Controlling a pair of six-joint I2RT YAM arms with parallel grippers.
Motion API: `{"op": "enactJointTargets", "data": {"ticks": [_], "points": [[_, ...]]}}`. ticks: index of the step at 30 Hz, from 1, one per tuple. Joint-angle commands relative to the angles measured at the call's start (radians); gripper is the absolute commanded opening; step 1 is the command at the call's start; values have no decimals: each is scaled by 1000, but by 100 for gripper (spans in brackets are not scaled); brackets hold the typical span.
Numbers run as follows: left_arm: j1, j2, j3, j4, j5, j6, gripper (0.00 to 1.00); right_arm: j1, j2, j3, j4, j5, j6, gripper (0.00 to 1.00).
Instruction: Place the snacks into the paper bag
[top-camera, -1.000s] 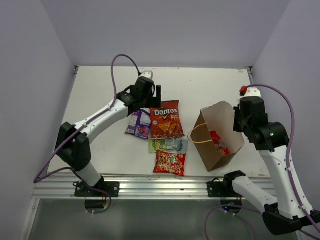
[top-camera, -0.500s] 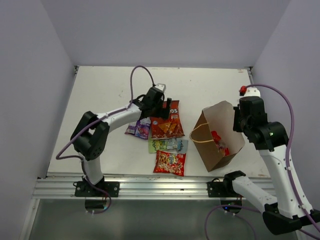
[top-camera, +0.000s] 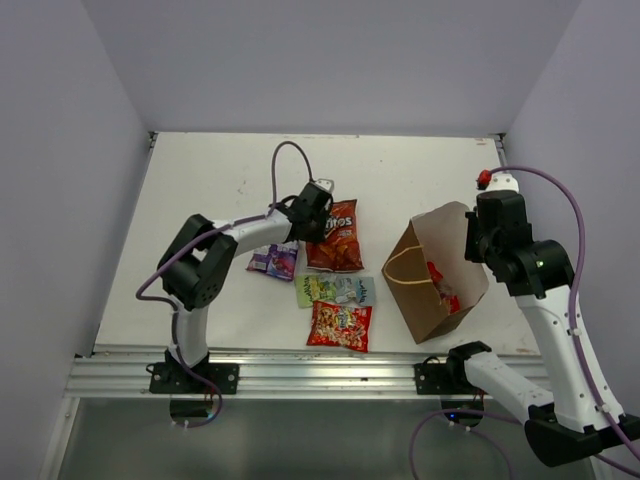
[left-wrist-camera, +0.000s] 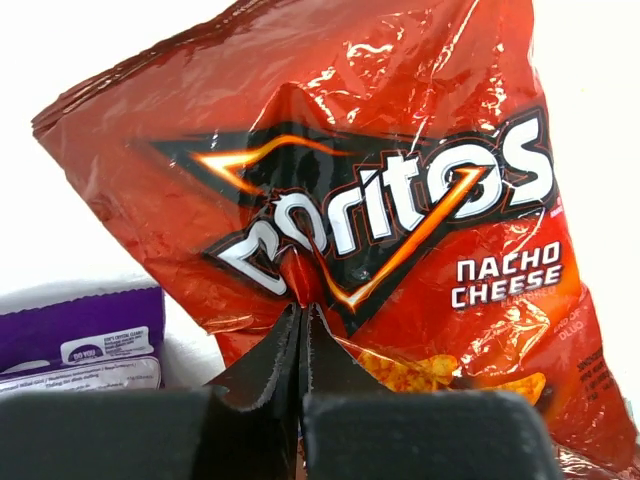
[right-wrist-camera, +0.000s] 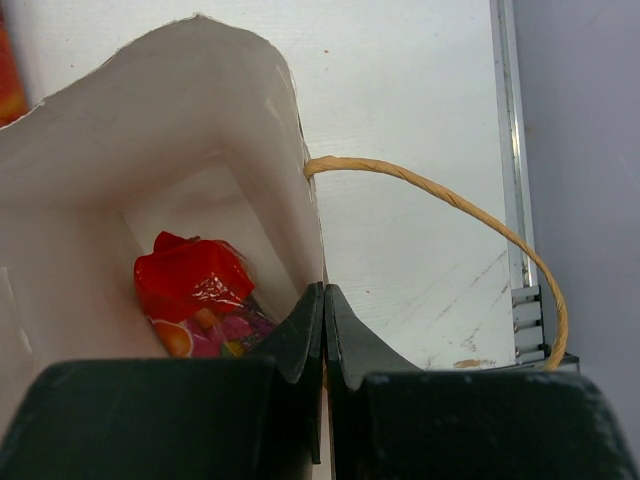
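Soft, even light from overhead in the top view: the white table is bright, shadows are faint and soft-edged, and everything is sharp with no real bending at the edges. Over to the left wrist: glare streaks all across the crinkled foil of the Doritos bag, the table behind is blown out to pure white, and the left gripper is a near-black, slightly soft mass. Right wrist: the paper bag is well lit inside, there's a glint on the red packet, and the right gripper is underexposed.
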Motion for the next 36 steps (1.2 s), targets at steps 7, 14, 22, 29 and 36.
{"op": "enactJointTargets", "data": {"ticks": [7,14,22,29,36], "points": [[-15,-192,126,-91,-65,12,0,2,12,10,26,-3,11,0],[-59,-299,486,-192,29,-7,0,2,7,11,26,-3,11,0],[-219,-293,774,-163,148,-115,0,2,-3,11,23,-3,11,0],[-338,-344,640,19,190,-208,0,2,-16,8,17,-6,13,0],[-412,-310,540,99,222,-257,0,2,-26,3,9,-8,17,0]]}}
